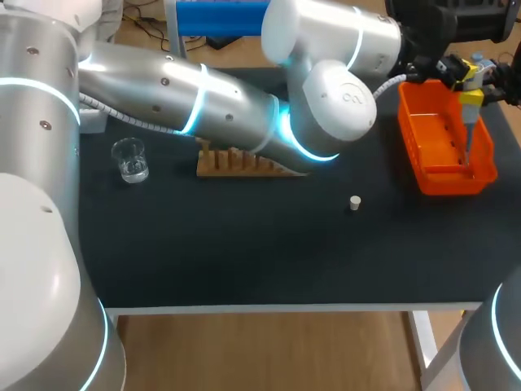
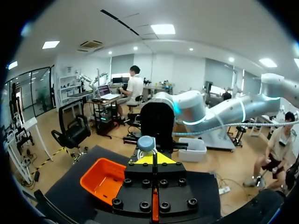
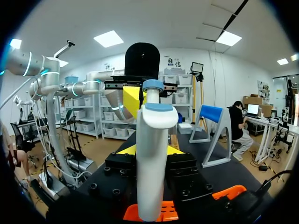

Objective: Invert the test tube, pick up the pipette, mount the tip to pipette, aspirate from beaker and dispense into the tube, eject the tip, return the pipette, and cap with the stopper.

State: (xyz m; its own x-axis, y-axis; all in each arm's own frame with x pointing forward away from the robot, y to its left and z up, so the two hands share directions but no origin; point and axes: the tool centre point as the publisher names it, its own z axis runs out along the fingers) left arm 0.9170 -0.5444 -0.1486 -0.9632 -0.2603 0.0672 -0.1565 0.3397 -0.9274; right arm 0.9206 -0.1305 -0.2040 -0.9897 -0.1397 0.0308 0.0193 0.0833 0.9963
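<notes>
Black tabletop (image 1: 244, 252) carries a glass beaker (image 1: 130, 160) holding a little clear liquid, a wooden rack (image 1: 236, 161) partly hidden by the left arm (image 1: 203, 98), a small white stopper (image 1: 355, 203) lying alone, and an orange bin (image 1: 456, 183). Head view shows the pipette (image 1: 470, 122) upright over that bin, its thin lower end inside. Right wrist view adds the right gripper (image 3: 150, 150) clamped on its white body, yellow tips either side. Left wrist view shows the left gripper (image 2: 150, 157) pinched together, the pipette's knob (image 2: 145, 143) just ahead.
</notes>
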